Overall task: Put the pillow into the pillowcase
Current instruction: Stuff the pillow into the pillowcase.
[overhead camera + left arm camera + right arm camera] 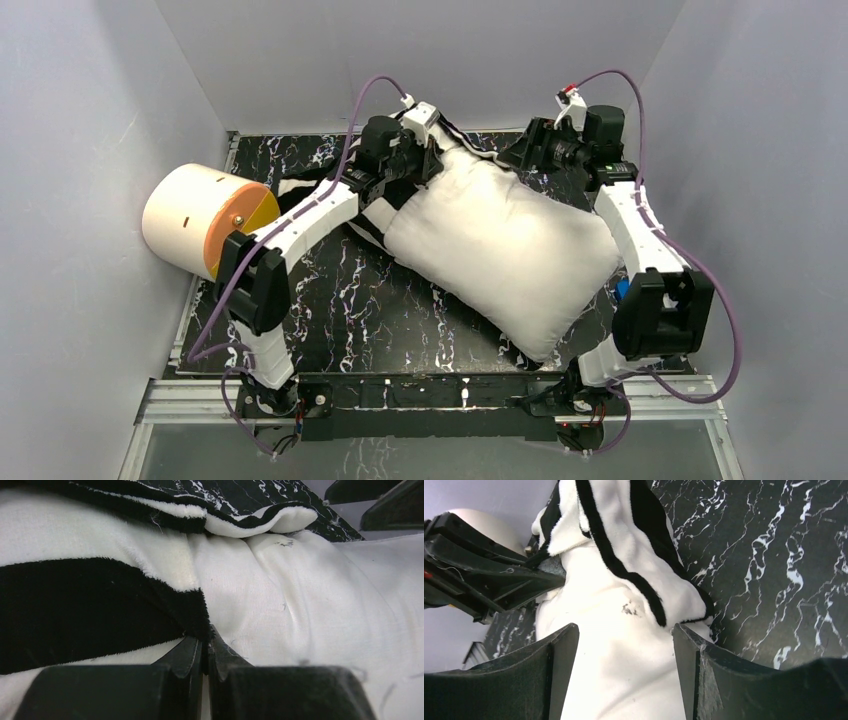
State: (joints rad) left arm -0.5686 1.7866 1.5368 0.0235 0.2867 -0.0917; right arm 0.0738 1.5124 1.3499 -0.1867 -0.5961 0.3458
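One plump white fabric pillow [505,255] lies diagonally on black marbled table [340,300], centre-right. Its far corner sits in the mouth of one black-and-white striped fabric pillowcase [75,610], bunched far left. Left gripper [205,647] pinches pillowcase hem against pillow. Right gripper [624,630] jaws spread, pillow corner ahead of them

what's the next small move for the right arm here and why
Probably ease the open right gripper forward and close on the pillowcase hem just ahead. The left gripper is shut on the hem's other side, and only a corner of the pillow is inside, so two grips could pull it on.
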